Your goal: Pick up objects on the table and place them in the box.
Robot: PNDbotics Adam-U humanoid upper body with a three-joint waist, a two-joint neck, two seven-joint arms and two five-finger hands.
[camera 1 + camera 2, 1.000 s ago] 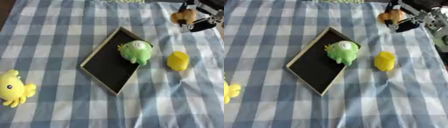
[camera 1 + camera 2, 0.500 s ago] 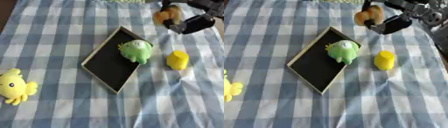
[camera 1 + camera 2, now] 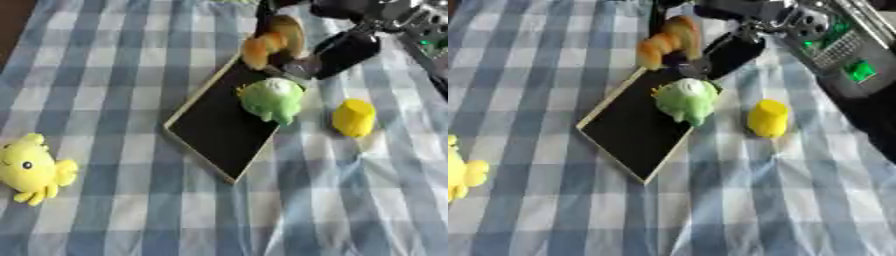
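A flat black box (image 3: 219,127) with a pale rim lies slanted at the middle of the checked cloth. A green round toy (image 3: 272,99) sits in its upper right corner. My right hand (image 3: 343,50) comes in from the upper right, shut on an orange-brown bread-like toy (image 3: 273,40), which hangs over the box's far corner. Right of the box on the cloth stands a yellow cup-shaped toy (image 3: 354,117). At the left edge lies a yellow plush animal (image 3: 31,168). My left hand is not in any view.
A blue-and-white checked cloth (image 3: 131,215) covers the table. My right forearm (image 3: 842,60) with a green-lit panel runs along the upper right edge. Dark floor shows at the top left corner.
My right hand has carried the orange-brown toy leftward and nearer, from the far right corner to above the box's far corner. The other toys have stayed put.
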